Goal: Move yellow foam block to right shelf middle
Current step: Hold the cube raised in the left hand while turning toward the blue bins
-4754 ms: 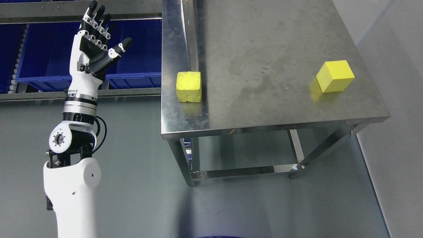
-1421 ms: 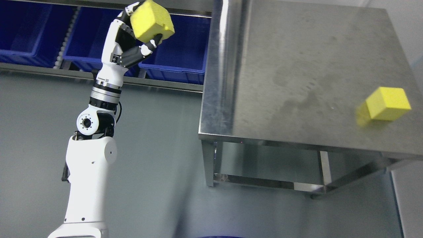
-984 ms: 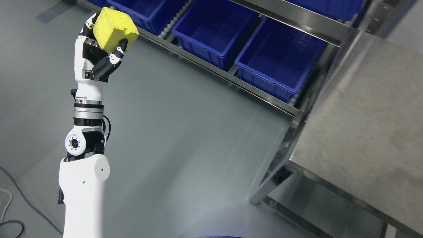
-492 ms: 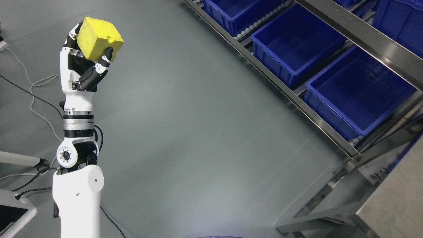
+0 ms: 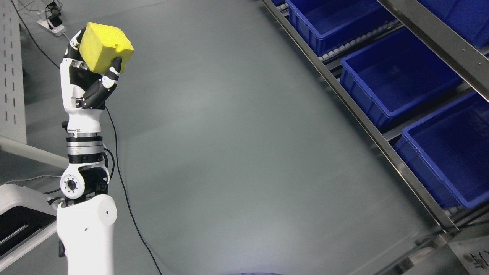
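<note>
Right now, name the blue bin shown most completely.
The middle blue bin: nearly all of its rim shows. The upper bin and lower bin run off the picture's edges.

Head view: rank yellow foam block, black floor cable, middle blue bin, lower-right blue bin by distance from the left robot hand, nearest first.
1. Yellow foam block: gripped in the left robot hand, upper left.
2. Black floor cable: on the floor just right of the arm.
3. Middle blue bin: on the rack, upper right.
4. Lower-right blue bin: at the right edge.
</note>
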Robot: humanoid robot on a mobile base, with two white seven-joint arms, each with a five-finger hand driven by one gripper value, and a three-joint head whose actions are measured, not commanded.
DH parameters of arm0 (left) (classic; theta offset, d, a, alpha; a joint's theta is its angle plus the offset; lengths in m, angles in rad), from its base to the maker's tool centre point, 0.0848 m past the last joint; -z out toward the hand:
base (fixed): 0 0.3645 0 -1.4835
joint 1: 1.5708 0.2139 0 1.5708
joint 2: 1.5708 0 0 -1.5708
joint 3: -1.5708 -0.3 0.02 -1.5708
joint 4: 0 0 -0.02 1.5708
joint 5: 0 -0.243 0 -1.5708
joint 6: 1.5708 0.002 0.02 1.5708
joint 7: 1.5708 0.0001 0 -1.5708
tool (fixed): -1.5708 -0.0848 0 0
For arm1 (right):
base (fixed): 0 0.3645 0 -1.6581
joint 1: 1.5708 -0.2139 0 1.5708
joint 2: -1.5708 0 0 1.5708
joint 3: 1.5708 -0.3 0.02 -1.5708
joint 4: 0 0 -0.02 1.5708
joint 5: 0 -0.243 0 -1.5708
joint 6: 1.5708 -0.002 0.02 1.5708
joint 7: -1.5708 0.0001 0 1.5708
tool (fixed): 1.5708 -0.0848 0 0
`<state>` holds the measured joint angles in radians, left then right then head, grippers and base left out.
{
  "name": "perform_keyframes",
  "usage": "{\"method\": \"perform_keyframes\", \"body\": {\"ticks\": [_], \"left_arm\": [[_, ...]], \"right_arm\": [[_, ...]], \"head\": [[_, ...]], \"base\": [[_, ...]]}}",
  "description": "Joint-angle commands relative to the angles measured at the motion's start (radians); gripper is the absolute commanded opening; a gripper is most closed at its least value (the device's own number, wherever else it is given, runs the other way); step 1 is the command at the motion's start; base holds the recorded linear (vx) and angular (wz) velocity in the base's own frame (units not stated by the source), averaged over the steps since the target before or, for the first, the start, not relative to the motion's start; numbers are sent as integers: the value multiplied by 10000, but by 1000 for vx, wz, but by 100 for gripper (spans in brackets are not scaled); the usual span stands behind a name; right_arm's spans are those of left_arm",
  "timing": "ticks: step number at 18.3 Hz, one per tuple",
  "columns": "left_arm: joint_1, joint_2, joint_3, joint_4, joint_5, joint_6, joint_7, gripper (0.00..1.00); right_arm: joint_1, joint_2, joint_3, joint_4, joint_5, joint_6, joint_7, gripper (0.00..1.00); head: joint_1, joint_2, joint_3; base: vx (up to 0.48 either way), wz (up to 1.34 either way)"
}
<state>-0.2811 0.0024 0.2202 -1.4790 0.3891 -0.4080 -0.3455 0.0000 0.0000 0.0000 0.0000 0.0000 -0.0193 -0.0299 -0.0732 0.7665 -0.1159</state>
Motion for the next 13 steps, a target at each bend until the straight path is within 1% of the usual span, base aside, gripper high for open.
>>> {"method": "perform_keyframes", "body": {"ticks": [1, 7, 13], "left_arm": [[50, 151, 176, -182, 6, -1, -11, 34], [65, 151, 237, -197, 6, -1, -11, 34], [65, 151, 238, -258, -10, -1, -11, 34]], "right_arm": [[246, -175, -123, -175, 31, -7, 7, 100], [246, -175, -123, -175, 31, -7, 7, 100], [246, -175, -123, -175, 31, -7, 7, 100]], "head": [[0, 0, 0], [0, 0, 0], [0, 0, 0]], "base": [[182, 361], [215, 224], [289, -83]]}}
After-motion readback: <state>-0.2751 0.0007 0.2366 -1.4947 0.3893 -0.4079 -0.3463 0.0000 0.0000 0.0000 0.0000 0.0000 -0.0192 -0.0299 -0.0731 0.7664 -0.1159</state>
